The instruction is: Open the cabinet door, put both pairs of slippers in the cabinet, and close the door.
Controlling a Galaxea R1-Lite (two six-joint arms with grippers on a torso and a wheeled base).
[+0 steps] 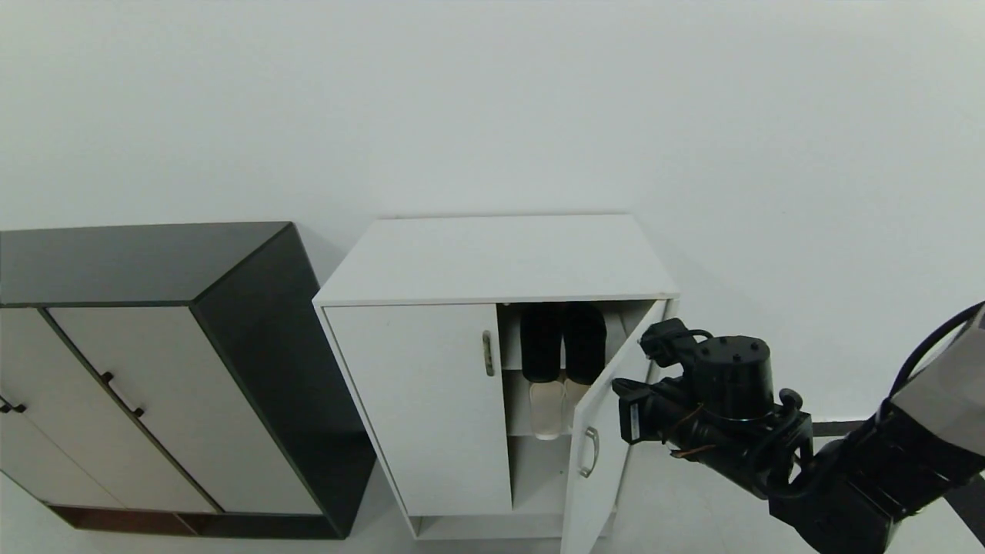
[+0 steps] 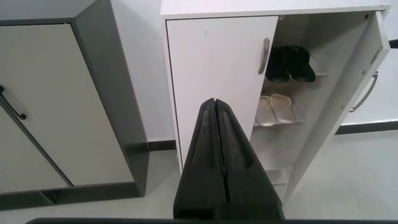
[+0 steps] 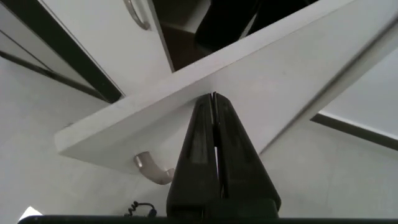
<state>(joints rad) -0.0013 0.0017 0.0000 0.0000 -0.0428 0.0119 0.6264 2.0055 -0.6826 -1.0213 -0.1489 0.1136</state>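
Centre of the head view: cabinet door (image 1: 600, 492) ajar, black slippers (image 1: 563, 342) shelved above white slippers (image 1: 550, 408). Wrist views add the right tool (image 3: 214, 96), pinched closed and empty, just beside that door; left tool (image 2: 214, 102) likewise closed, empty.

R door (image 1: 596, 415) half-open, leaving narrow gap into cabinet (image 1: 492, 261); L door (image 1: 419, 408) shut.

White cabinet (image 1: 492, 261): L door (image 1: 419, 408) shut, R door (image 1: 604, 431) part open. Black slippers (image 1: 563, 338) on upper shelf, white slippers (image 1: 550, 408) on shelf below. R gripper (image 1: 627, 396) at R door's outer face, near handle (image 1: 590, 452). Dark cabinet (image 1: 154, 261) just left of it.
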